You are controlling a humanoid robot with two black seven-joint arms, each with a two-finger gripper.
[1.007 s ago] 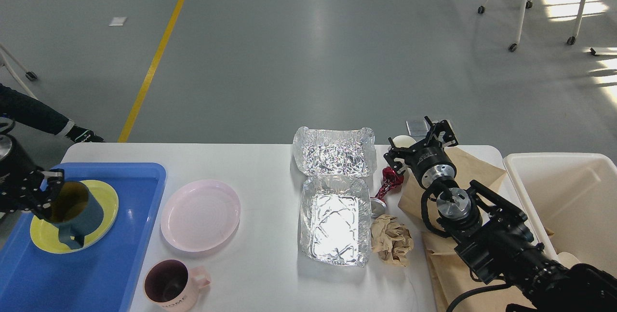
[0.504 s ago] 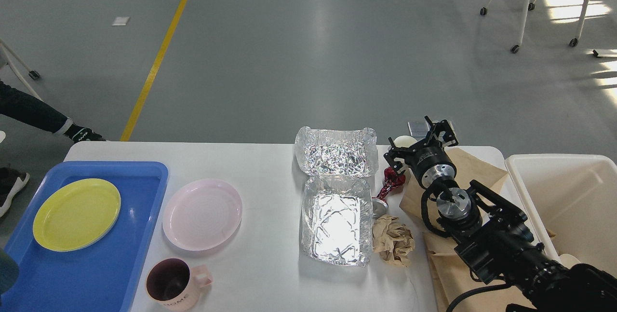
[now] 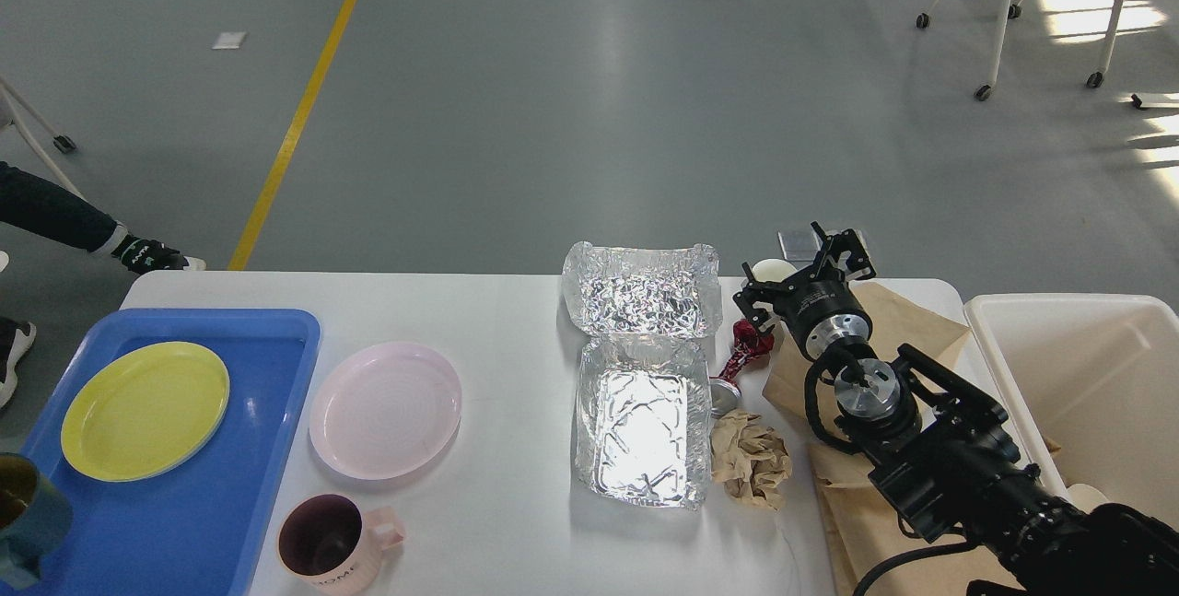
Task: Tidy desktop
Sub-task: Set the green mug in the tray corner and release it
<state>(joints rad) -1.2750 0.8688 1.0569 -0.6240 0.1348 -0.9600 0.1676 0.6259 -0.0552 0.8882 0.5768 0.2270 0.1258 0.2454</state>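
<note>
The desktop [image 3: 516,329] is a white tabletop carrying dishes and litter. A pink plate [image 3: 385,410] and a pink mug [image 3: 330,545] lie on its left half. Two open foil containers [image 3: 640,301] [image 3: 640,426] sit at the middle, with a red crushed wrapper [image 3: 748,345] and a crumpled brown paper ball [image 3: 751,460] beside them. My right gripper [image 3: 801,260] hovers open over the far right edge, next to a small cream cup [image 3: 767,269], holding nothing. My left gripper is out of view. A teal cup [image 3: 28,513] shows at the frame's lower left.
A blue tray [image 3: 239,476] at the left holds a yellow plate [image 3: 145,410]. A cream bin [image 3: 1087,375] stands at the right edge. Flat brown paper bags [image 3: 898,315] lie under my right arm. A person's foot [image 3: 138,255] is beyond the far left corner.
The left gripper lifted the teal cup off the yellow plate and left the view; the cup now shows at the tray's near left corner. The right arm has not moved.
</note>
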